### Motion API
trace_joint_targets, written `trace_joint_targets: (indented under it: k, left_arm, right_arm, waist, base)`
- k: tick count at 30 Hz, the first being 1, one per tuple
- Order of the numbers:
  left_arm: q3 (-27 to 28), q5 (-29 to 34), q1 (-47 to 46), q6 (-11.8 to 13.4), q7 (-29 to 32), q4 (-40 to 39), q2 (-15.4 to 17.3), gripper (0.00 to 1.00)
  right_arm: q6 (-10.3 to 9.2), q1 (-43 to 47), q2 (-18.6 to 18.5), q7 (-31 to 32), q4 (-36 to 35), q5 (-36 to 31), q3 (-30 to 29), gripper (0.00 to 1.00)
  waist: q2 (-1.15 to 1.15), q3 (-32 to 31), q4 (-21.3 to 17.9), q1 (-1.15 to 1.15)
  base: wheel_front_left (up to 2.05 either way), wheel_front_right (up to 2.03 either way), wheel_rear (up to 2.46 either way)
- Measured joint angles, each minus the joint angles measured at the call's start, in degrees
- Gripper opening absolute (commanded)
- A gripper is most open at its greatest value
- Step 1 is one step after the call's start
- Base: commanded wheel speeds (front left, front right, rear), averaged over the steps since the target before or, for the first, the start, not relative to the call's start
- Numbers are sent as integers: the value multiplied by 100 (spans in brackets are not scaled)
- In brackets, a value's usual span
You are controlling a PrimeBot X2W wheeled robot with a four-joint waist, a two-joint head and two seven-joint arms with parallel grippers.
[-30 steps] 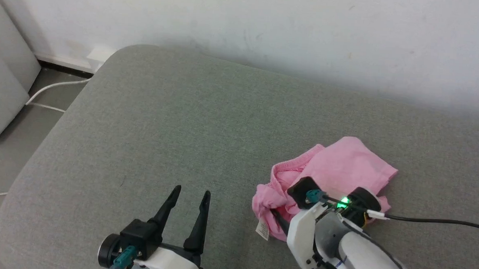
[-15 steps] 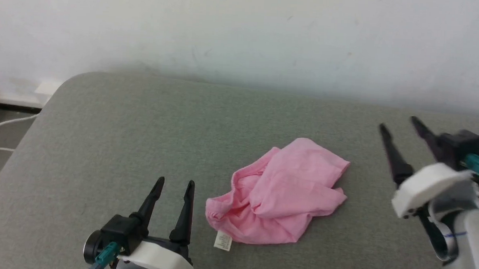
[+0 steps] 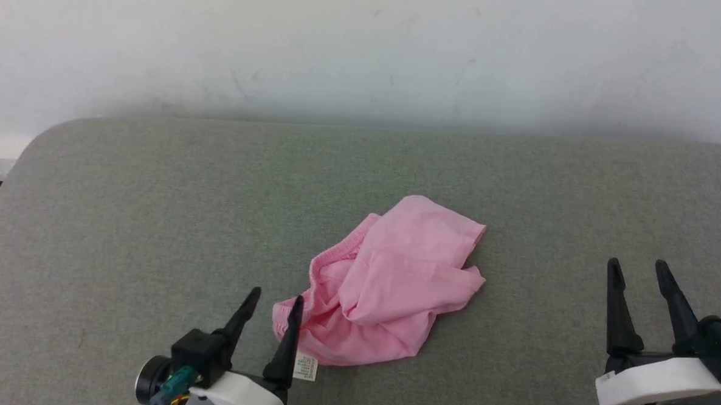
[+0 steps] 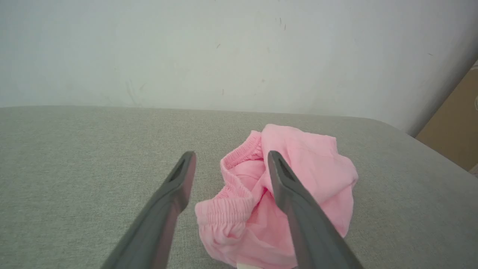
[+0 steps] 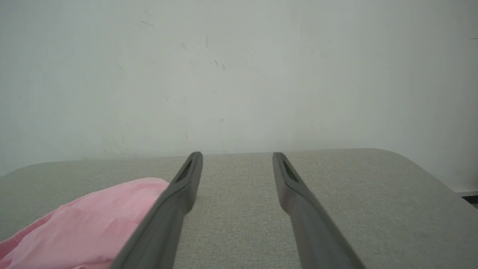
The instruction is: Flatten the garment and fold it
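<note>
The garment (image 3: 387,289) is a crumpled heap of light pink fabric on the grey cushion (image 3: 153,218), its gathered waistband at the left and a small white label (image 3: 306,367) at its near edge. My left gripper (image 3: 275,298) stands open just left of the heap, its right finger overlapping the waistband. In the left wrist view the garment (image 4: 317,175) lies between and beyond the left gripper (image 4: 230,156). My right gripper (image 3: 637,268) is open and empty, well to the right of the heap. The right wrist view has the garment (image 5: 93,224) at lower left of the right gripper (image 5: 237,156).
A white wall (image 3: 367,50) rises directly behind the cushion. The cushion's rounded left corner (image 3: 28,145) drops off to the floor, where a white plug block (image 3: 7,147) sits by the wall. Bare grey cushion surrounds the heap.
The camera has swung right, bringing the garment to centre. My right gripper has lifted off the garment and drawn back to the lower right. The left gripper now stands beside the waistband.
</note>
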Motion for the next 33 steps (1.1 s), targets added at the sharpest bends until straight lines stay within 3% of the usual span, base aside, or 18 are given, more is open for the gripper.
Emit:
trace_joint_targets:
  k: [4, 7, 14, 18, 23, 24, 25, 29, 33]
  left_arm:
    - [-360, -21, -274, -31, 792, 46, 278, 100]
    - [-779, -102, -638, -67, 1814, 19, 593, 100]
    - [-1177, -193, -1553, -70, 3909, 0, 1155, 100]
    - [-1388, -145, -1983, -70, 4622, 183, 1448, 100]
    - [-1724, -750, -2231, -68, 5091, 376, 1627, 100]
    - [-1740, -899, -2266, -68, 5110, 375, 1670, 46]
    - [-1705, -1040, -2276, -68, 5047, 375, 1686, 0]
    - [-1444, -1258, -2267, -32, 4270, 385, 1570, 0]
    - [-916, -1378, -2170, 325, 3329, 379, 1475, 0]
  right_arm:
    - [0, 1, 8, -60, 2, 121, 105, 100]
    - [0, -23, 9, -67, -9, 102, 138, 100]
    - [0, -183, 9, -36, -23, 98, 160, 100]
    - [0, -264, 9, -42, 16, 86, 267, 100]
    - [0, -330, 10, -60, 122, 69, 381, 100]
    - [0, -342, 10, -78, 142, 62, 393, 100]
    - [0, -356, 9, -92, 159, 62, 404, 100]
    - [0, -375, 7, -101, 224, 44, 388, 100]
    - [0, -366, 11, -73, 288, -10, 369, 100]
  waist:
    - [0, 144, -107, 1]
    - [0, 275, -176, 0]
    - [0, 635, -347, 1]
    - [0, 846, -466, 1]
    - [0, 1052, -624, 0]
    - [0, 1081, -650, 0]
    - [0, 1108, -670, 1]
    - [0, 1149, -654, 2]
    - [0, 1071, -555, 2]
  base:
    - [0, 0, 0]
    - [0, 0, 0]
    - [0, 0, 0]
    - [0, 0, 0]
    - [0, 0, 0]
    - [0, 0, 0]
    - [0, 0, 0]
    - [0, 0, 0]
    - [0, 0, 0]
